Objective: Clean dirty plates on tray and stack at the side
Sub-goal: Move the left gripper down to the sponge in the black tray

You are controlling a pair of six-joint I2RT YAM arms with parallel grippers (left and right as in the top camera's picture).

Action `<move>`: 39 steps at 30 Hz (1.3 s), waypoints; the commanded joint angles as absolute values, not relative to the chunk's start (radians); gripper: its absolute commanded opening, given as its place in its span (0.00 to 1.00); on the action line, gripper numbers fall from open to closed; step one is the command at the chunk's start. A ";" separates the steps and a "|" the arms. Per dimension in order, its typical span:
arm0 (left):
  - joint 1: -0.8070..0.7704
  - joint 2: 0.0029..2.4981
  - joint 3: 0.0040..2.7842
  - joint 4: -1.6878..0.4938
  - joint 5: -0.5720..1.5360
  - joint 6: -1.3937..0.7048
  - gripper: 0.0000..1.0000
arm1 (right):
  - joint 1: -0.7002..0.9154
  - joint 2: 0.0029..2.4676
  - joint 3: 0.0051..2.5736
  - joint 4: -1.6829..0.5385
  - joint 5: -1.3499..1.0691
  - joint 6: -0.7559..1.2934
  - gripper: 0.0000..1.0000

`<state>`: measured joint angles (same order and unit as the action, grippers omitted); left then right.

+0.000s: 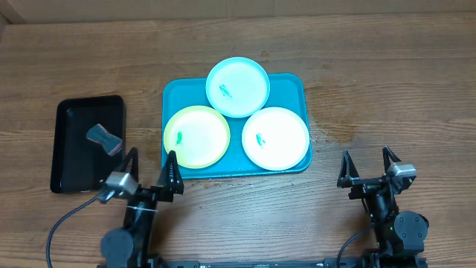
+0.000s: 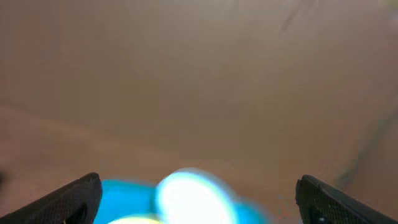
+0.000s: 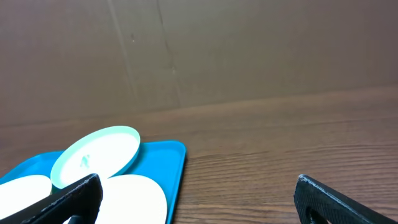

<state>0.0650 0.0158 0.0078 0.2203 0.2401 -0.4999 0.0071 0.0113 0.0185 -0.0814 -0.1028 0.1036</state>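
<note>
1. Teal-blue tray (image 1: 178,93) lies at the middle of the wooden table (image 1: 372,74), long side toward the arms, and holds all three plates.
2. Pale cyan plate (image 1: 238,87) sits at the far side, reaching past the tray's far rim, with its near edge overlapping the other two; the right wrist view shows it tilted.
3. Yellow-green plate (image 1: 196,137) lies at the near left and the white plate (image 1: 275,138) at the near right, side by side.
4. Each plate bears one small green smear (left of centre in every case).
5. Black tray (image 1: 74,160) lies well apart to the left, with a grey waisted sponge (image 1: 104,138) inside.
6. Left gripper (image 1: 152,156) sits near the teal tray's near-left corner, fingers spread wide, holding nothing.
7. Right gripper (image 1: 366,155) is over bare table off the tray's near-right corner, fingers likewise spread and empty.
8. Left wrist view is blurred; only teal and a pale disc can be made out.
</note>
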 commanded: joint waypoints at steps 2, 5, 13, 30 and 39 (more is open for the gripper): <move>0.065 0.004 0.005 0.519 0.341 -0.841 1.00 | 0.005 0.003 0.008 -0.076 -0.094 0.102 1.00; 0.065 0.004 0.011 0.701 0.306 -0.804 1.00 | 0.005 0.003 0.008 -0.077 -0.094 0.102 1.00; 0.065 0.088 0.274 0.388 0.259 -0.527 1.00 | 0.005 0.003 0.008 -0.076 -0.094 0.102 1.00; 0.129 0.990 1.126 -0.496 -0.149 -0.210 1.00 | 0.005 0.003 0.008 -0.076 -0.094 0.102 1.00; 0.357 1.299 1.376 -0.717 -0.020 -0.255 1.00 | 0.005 0.003 0.008 -0.076 -0.094 0.102 1.00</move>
